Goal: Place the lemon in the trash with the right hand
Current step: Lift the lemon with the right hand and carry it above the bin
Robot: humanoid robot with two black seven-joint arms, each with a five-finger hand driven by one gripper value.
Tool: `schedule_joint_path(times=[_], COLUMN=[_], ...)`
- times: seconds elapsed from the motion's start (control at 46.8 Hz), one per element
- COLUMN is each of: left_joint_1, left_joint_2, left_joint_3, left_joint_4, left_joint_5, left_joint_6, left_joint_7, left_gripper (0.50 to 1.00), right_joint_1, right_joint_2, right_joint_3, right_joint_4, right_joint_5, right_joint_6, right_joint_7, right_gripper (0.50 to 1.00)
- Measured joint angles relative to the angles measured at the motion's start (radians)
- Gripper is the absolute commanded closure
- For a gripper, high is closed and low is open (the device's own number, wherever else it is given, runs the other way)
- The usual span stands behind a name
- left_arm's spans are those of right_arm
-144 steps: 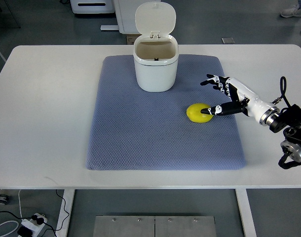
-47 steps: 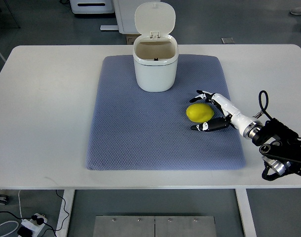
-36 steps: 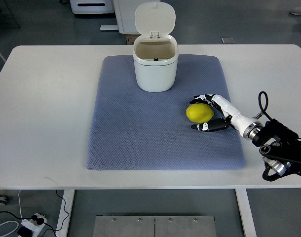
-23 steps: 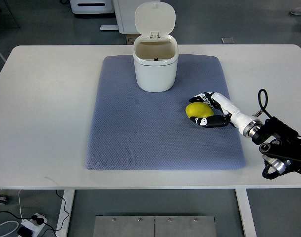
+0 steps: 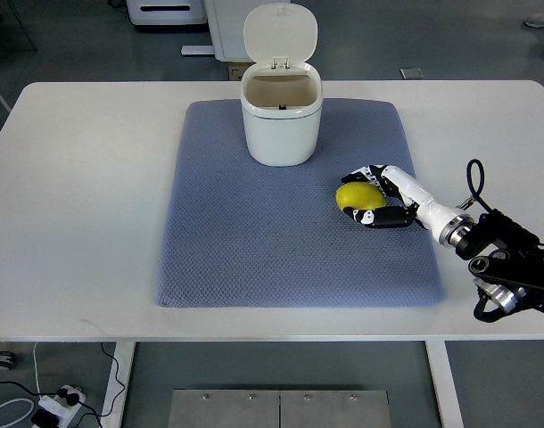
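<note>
White counter (image 5: 85, 178) spans nearly the full width of the frame. A blue-grey textured mat (image 5: 254, 241) lies flat on it, centre frame, all four edges inside the counter's edges. Bare white surface shows left, right and along the lower edge. Robot arm hardware (image 5: 508, 267) sits over the counter's lower right corner.

Blue-grey mat (image 5: 254, 250) flat on white table (image 5: 85, 196). Floor: power strip w/ cables (image 5: 53, 403), bottom left.

r hand (image 5: 375, 196) low at right, fingers curled in a grasp
</note>
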Motion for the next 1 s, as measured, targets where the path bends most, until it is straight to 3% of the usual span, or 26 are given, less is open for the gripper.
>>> schedule_joint_path(times=[0.556, 1.005], left_joint_1=[0.0, 0.0], left_joint_2=[0.0, 0.0], left_joint_3=[0.0, 0.0], left_joint_4=[0.0, 0.0], left_joint_5=[0.0, 0.0], left_joint_6=[0.0, 0.0], left_joint_7=[0.0, 0.0], left_gripper=[0.5, 0.5], right_joint_1=[0.096, 0.119], right_joint_2=[-0.13, -0.21], right_joint_3=[0.012, 0.083], right_joint_4=[0.002, -0.002], right_joint_5=[0.007, 0.028], right_joint_6=[0.018, 0.087], right_joint_7=[0.01, 0.008], right_gripper=[0.959, 0.95])
